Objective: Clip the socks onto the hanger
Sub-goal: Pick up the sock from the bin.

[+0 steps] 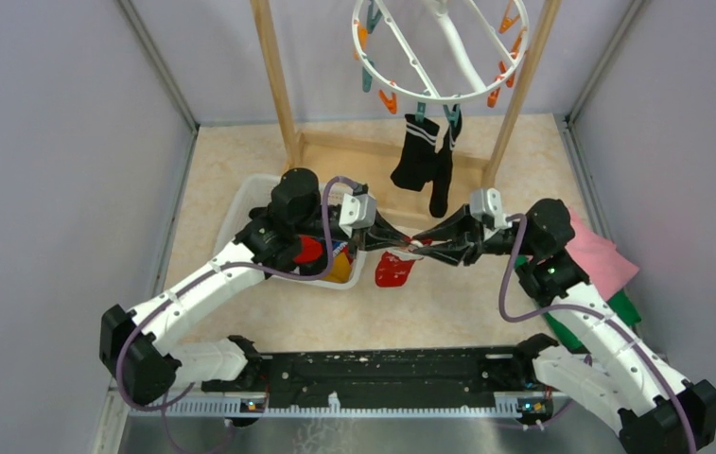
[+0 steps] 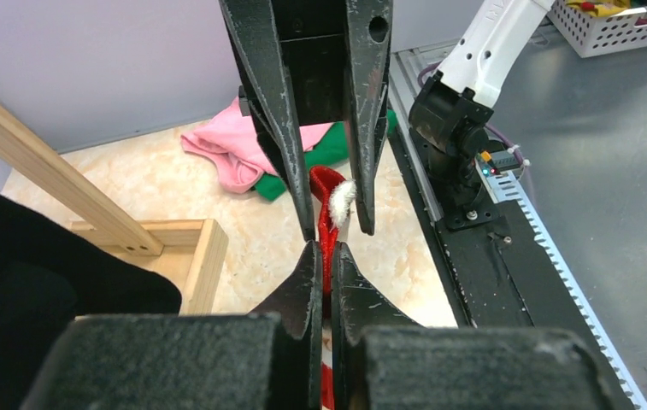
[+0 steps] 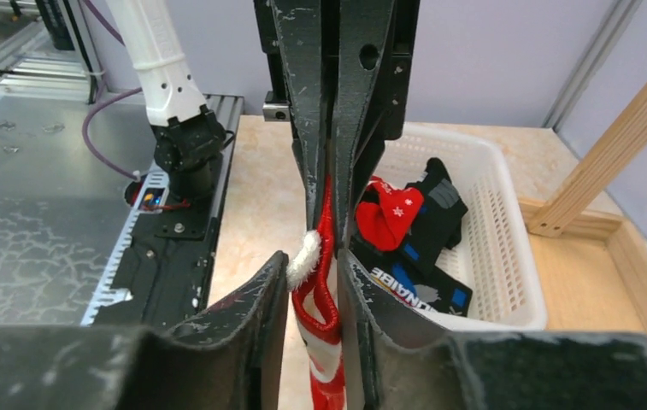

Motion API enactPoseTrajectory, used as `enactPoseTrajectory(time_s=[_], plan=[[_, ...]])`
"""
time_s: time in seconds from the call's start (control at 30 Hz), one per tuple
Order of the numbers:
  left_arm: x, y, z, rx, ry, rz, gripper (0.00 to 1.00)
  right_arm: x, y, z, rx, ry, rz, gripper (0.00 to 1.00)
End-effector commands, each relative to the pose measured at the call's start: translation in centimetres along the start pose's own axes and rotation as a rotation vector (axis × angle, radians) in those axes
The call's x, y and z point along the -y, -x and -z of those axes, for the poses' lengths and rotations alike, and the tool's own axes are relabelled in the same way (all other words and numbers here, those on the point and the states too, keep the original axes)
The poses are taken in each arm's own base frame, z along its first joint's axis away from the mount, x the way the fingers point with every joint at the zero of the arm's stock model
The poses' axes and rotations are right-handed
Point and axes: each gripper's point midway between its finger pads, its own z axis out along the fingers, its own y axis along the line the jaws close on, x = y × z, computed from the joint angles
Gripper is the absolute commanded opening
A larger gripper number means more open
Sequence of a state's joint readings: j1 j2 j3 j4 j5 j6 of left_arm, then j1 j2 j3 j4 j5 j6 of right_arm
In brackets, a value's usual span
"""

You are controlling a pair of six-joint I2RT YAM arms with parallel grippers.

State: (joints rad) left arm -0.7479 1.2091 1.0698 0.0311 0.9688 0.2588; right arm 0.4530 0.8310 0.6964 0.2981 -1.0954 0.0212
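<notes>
Bench (image 1: 240, 161) carried a wooden rack (image 1: 278, 85) at 12 o'clock in the top view, with the hanger (image 1: 434, 97) hung from it. Two black socks (image 1: 418, 156) were already pegged on the ring's near rim. The other pegs in view looked free.

White basket (image 1: 240, 203) sat at 9 o'clock from bench centre. The right wrist view showed more socks in it: a black one with blue marks (image 3: 435, 213) and a red one with white dots (image 3: 392, 213).

Red sock (image 1: 393, 271) hung at centre, off the bench, between both tools, which met tip to tip. It sat at 6 o'clock from the pegged pair and well below the ring.

Left tool (image 2: 323, 256) was clenched on the sock, fingers nearly together with thin fabric between them. Right tool (image 3: 313, 273) bracketed the white cuff (image 3: 306, 254) with a wider gap. Fabric filled that gap, but I could not tell if it was pinched or only straddled.

Handling, as judged:
- The sock looked light, soft and limp, drooping straight down from the hold, so there was no stiffness to rely on.
- It seemed neither fragile nor slippery, since knit should grip the pads.
- The best hold was probably at the cuff edge. Two pinch points just apart would leave a taut span for a peg to bite.
- A hold lower down would likely let the cuff flop away from the peg
</notes>
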Motion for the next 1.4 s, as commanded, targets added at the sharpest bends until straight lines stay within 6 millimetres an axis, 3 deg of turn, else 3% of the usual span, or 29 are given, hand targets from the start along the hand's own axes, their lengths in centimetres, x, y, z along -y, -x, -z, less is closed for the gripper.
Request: enactPoseTrajectory(time_s=[0.0,0.13,0.2,0.37,0.43,0.57,0.73,1.1,1.37], plan=[[-0.1,3.1,0.6,0.108,0.051,-0.096,0.0,0.7,2.1,0.1,0.031,-0.045,0.075,0.21],[-0.1,3.0,0.8,0.127,0.086,-0.069,0.0,1.3,2.2,0.2,0.018,-0.062,0.126,0.03],[-0.2,2.9,1.1,0.143,0.116,-0.055,0.0,1.4,2.2,0.2,0.014,-0.062,0.14,0.0],[0.2,3.1,2.1,0.22,0.189,-0.044,0.47,1.8,3.1,0.2,0.034,-0.09,0.168,0.0],[0.5,2.5,2.5,0.228,0.214,-0.05,0.55,2.1,3.5,0.3,0.045,-0.114,0.178,0.0],[0.2,2.4,3.8,0.293,0.318,-0.059,0.58,2.1,4.0,0.3,0.07,-0.125,0.171,0.0],[-0.5,3.0,4.8,0.421,0.405,-0.037,0.58,2.2,4.3,0.3,0.102,-0.138,0.143,0.0],[-1.1,4.0,3.4,0.495,0.339,-0.02,0.56,2.5,4.0,0.3,0.1,-0.149,0.127,0.0],[-0.1,4.1,2.5,0.503,0.24,-0.001,0.31,2.9,3.9,0.2,0.1,-0.165,0.121,0.0]])
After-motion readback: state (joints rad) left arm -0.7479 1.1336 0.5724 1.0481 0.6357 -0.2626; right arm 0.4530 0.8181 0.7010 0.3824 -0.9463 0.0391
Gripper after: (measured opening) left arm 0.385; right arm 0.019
